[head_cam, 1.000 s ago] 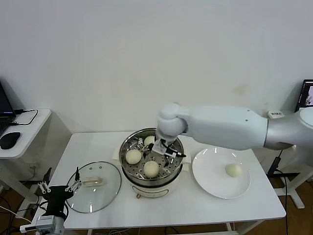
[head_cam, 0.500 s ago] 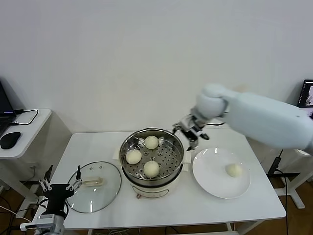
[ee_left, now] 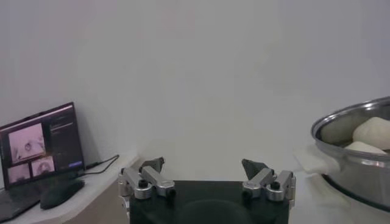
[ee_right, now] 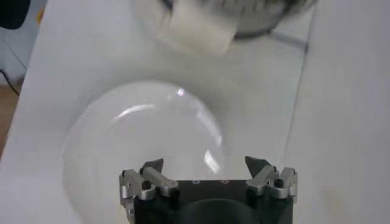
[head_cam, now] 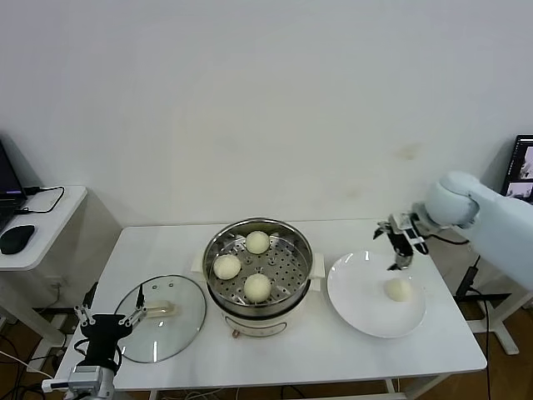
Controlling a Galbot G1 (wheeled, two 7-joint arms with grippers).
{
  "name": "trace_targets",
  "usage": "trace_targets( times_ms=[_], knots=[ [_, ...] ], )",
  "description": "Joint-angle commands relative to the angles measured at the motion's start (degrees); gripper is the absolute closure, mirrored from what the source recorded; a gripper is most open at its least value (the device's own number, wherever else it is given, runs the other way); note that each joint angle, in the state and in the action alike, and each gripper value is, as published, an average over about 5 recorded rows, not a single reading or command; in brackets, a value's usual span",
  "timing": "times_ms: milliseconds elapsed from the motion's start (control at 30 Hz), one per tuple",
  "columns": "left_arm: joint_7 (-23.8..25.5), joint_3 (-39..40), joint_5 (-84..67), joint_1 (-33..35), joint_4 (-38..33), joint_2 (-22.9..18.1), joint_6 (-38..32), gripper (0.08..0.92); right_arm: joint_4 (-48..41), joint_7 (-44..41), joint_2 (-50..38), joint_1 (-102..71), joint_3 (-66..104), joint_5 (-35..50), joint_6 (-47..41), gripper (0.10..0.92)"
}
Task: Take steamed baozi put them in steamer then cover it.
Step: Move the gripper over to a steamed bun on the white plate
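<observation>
Right gripper spread wide and empty, hanging over the plate's far rim, right of the steamer. Three baozi inside, a fourth on the plate. Cover left of the steamer; left gripper agape beside it.

Right arm: extended in from the right side of the head view, white and bulky, with the wrist bent downward.
Right claw: held in the air, pointed down, fingers spread wide apart with nothing between them; the same spread is seen in its wrist view.
Left arm: kept low at the lower left of the head view.
Left claw: fingers splayed apart and empty, as also seen in its wrist view.
</observation>
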Motion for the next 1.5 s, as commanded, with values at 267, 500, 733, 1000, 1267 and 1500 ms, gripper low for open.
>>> trace_targets(
  times_ms=[267, 500, 733, 1000, 1267, 1500],
  knots=[
    [0.23, -0.85, 0.49, 0.91, -0.55, 0.10, 0.38, 0.177, -11.22, 1.39, 3.73, -21.15, 17.29, -11.69, 3.07, 0.203],
    [0.22, -1.66, 0.35, 1.24, -0.26, -0.06, 0.33, 0.177, -15.40, 2.03, 7.79, -22.08, 18.13, -15.28, 3.55, 0.203],
    [0.32, -1.63, 0.32, 1.01, 0.03, -0.21, 0.30, 0.177, -17.50, 3.44, 9.85, -22.51, 18.10, -16.71, 2.72, 0.203],
    [0.35, -1.55, 0.32, 0.85, 0.29, -0.28, 0.26, 0.177, -19.12, 5.33, 11.93, -22.59, 18.37, -17.52, 1.16, 0.203],
    [0.27, -1.46, 0.34, 0.73, 0.69, -0.41, 0.18, 0.177, -19.10, 5.00, 11.71, -22.35, 18.34, -18.08, 0.10, 0.243],
    [0.25, -1.58, 0.34, 0.87, 0.36, -0.43, 0.19, 0.177, -18.78, 3.90, 11.53, -22.05, 18.33, -17.38, 0.11, 0.373]
  ],
)
